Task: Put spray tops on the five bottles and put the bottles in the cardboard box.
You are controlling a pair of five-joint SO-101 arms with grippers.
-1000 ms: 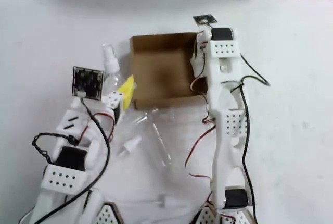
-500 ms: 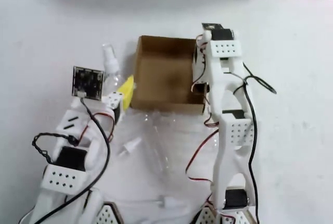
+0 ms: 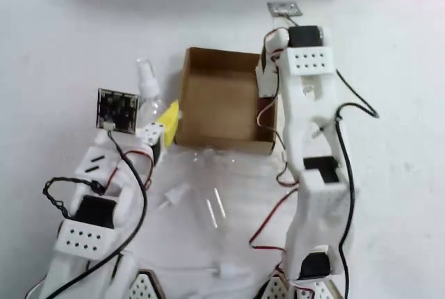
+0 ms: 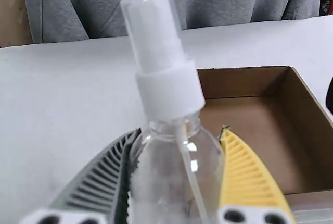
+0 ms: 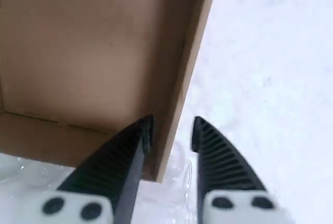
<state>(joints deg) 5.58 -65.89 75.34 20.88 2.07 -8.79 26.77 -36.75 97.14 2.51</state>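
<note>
Plastic bottle [image 4: 171,187]: clear, upright, just left of the cardboard box [image 3: 222,104] and outside it, with a white spray top [image 4: 161,62] already seated on its neck.
Left gripper [image 4: 180,133]: clamped on the bottle's body just under the shoulder, grey finger on one side, yellow on the other.
Handling: expect the bottle to be light, thin-walled and slick. A hard squeeze would likely dent it and a loose one let it twist, so keep your hold on the body, never on the spray top, which could pull off.
Loose spray tops [image 3: 174,193]: two lie on the table between the arms, one near the left arm, the other [image 3: 226,270] closer to the bases. They are small and likely to roll, so take each by its collar.
Loose bottles [image 3: 214,205]: clear ones lie on their sides just in front of the box's near wall. You cannot count them reliably.
Box: open-topped, stiff card, light enough to slide, with no bottle visible inside.
Right gripper [image 5: 171,125]: fingers apart, astride the box's right wall near its front corner, one inside and one outside, with a gap showing on the outer side.
</note>
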